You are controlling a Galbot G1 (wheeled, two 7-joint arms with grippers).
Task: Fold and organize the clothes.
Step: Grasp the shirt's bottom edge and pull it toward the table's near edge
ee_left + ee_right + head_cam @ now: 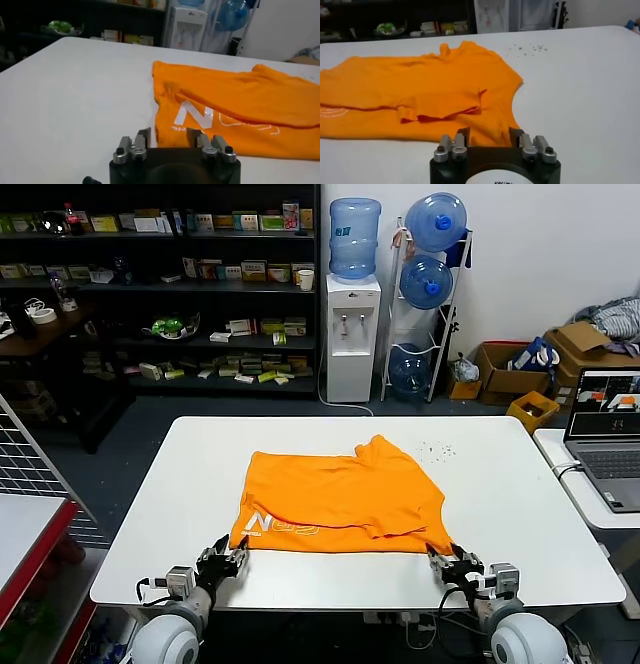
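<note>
Orange T-shirt (pixel 340 499) lies partly folded on the white tabletop (pixel 510 514), white lettering at its near left corner. My left hand (pixel 224 562) sits at the shirt's near left corner, fingers parted, edge of the fabric between them, not clamped. My right hand (pixel 452 566) sits at the shirt's near right corner, fingers parted around the hem there. Laptop (pixel 607 434) well right of the shirt.

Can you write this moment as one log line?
T-shirt: on table | left gripper: near hem corner | right gripper: opposite corner
</note>
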